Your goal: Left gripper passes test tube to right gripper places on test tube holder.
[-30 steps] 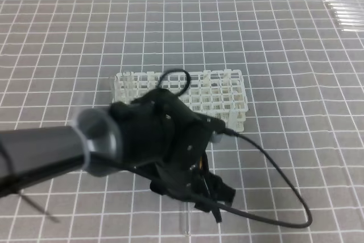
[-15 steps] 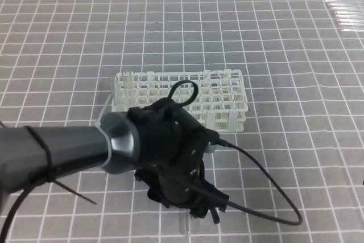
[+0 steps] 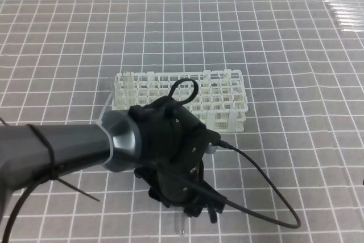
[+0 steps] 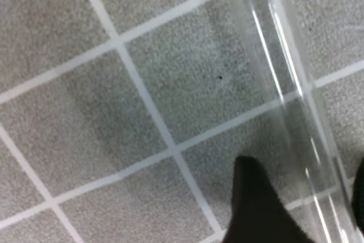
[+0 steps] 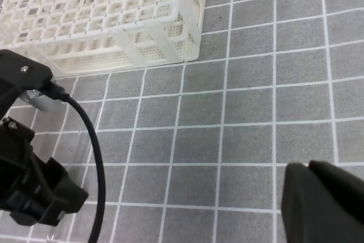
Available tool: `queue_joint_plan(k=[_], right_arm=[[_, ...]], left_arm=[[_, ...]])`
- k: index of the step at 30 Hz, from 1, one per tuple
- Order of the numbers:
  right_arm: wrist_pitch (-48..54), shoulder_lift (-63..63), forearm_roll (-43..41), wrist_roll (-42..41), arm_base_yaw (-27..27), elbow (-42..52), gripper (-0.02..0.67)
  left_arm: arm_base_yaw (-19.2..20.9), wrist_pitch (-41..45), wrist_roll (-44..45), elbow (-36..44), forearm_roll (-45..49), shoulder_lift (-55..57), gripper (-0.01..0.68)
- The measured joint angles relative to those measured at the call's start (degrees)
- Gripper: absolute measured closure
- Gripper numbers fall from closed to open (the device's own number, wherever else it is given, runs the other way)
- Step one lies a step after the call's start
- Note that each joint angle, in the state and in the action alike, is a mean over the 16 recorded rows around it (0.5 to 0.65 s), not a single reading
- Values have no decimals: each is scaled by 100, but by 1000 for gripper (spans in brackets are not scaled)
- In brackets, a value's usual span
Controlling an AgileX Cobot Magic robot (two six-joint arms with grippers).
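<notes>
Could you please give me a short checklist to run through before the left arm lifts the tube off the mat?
1. Long clear glass test tube lies flat on the grey gridded mat, between the jaws: ok.
2. Black cabled left gripper is down over the tube: ok.
3. Jaws firmly shut on the glass: cannot tell; one dark fingertip shows beside the tube, contact unclear.
4. Right gripper is shut and off to the side, not yet ready to receive: not ok.
5. White plastic lattice test tube holder stands upright with cells free: ok.
6. Loose black cable lies clear of the holder: ok.
</notes>
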Motion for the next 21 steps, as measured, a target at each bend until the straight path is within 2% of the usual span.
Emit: queue_joint_plan(k=[12, 21], right_arm=[[41, 0, 335, -394, 0, 0, 662], [159, 0, 473, -573, 0, -14, 662]], left_arm=[[3, 251, 685, -25, -14, 9, 591], [3, 536, 1122, -302, 39, -120, 603]])
